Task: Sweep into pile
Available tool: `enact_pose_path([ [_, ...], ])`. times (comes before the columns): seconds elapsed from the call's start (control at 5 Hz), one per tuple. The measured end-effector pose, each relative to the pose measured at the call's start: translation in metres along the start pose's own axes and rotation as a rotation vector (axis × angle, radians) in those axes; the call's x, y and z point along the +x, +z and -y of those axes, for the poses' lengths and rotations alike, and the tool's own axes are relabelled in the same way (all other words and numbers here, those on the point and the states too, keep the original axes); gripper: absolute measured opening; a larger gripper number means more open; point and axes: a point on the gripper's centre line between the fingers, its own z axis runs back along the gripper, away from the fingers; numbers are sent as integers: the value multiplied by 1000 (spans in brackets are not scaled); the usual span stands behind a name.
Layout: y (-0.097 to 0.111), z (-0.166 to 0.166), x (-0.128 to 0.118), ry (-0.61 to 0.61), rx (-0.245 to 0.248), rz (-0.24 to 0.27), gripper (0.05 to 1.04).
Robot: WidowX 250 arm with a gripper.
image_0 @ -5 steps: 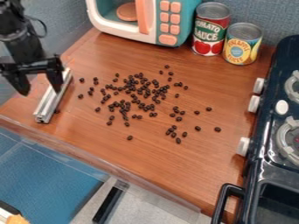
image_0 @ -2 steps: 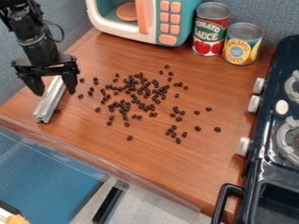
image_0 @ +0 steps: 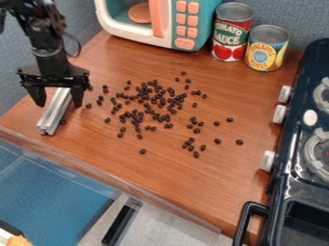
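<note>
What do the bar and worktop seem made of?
The bar looks like bare metal, probably aluminium: silvery-grey, with straight lengthwise grooves. The worktop shows reddish-brown wood grain with a soft sheen, so varnished wood or wood-look laminate; I cannot tell which.

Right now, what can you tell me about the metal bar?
The bar is straight, slim and silvery, aluminium by its look, with grooves along its length. It lies on the counter near its left edge, its near end bare. The open gripper straddles it farther up, hiding its far end; whether they touch, I can't tell. One bean sits right beside it.
</note>
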Motion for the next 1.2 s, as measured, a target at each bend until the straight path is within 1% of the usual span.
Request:
enact_pose_path([
  [0.2, -7, -4, 3, 7, 55, -20, 956],
  [0.4, -7, 3, -1, -2, 3, -54, 668],
  [0.6, 0, 1, -16, 11, -45, -153, 401],
  [0.8, 24, -9, -22, 24, -58, -190, 385],
  [1.0, 39, -10, -37, 72, -88, -243, 385],
  [1.2, 69, 26, -48, 147, -146, -240, 385],
])
